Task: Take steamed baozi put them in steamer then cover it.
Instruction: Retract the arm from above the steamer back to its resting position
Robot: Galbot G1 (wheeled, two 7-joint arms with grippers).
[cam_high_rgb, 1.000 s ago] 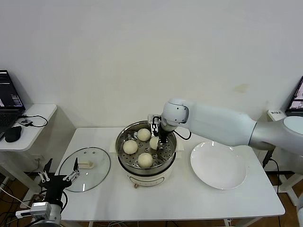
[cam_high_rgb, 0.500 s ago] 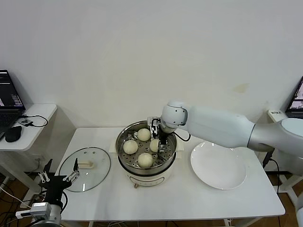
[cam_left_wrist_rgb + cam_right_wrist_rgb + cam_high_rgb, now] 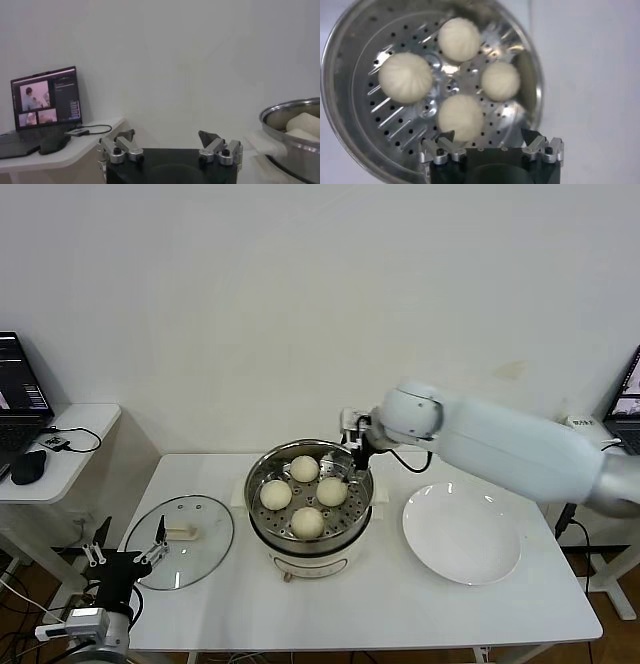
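The right gripper [image 3: 357, 446], jaws spread and empty, was held above the steamer's [image 3: 262, 529] far rim. Four smooth, round, cream-white baozi [image 3: 332, 491] were seated on the perforated steel tray. The domed glass cover [image 3: 205, 534] lay on the table beside the steamer, near the left gripper [image 3: 125, 555], likewise spread wide. A slip was judged possible: smooth glass, small oblong handle.

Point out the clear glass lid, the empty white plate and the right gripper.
Clear glass lid [image 3: 183, 541], head view, glass beside its handle.
White round plate [image 3: 462, 534], head view, bare centre.
Right gripper [image 3: 492, 136], right wrist view, midway between fingertips.
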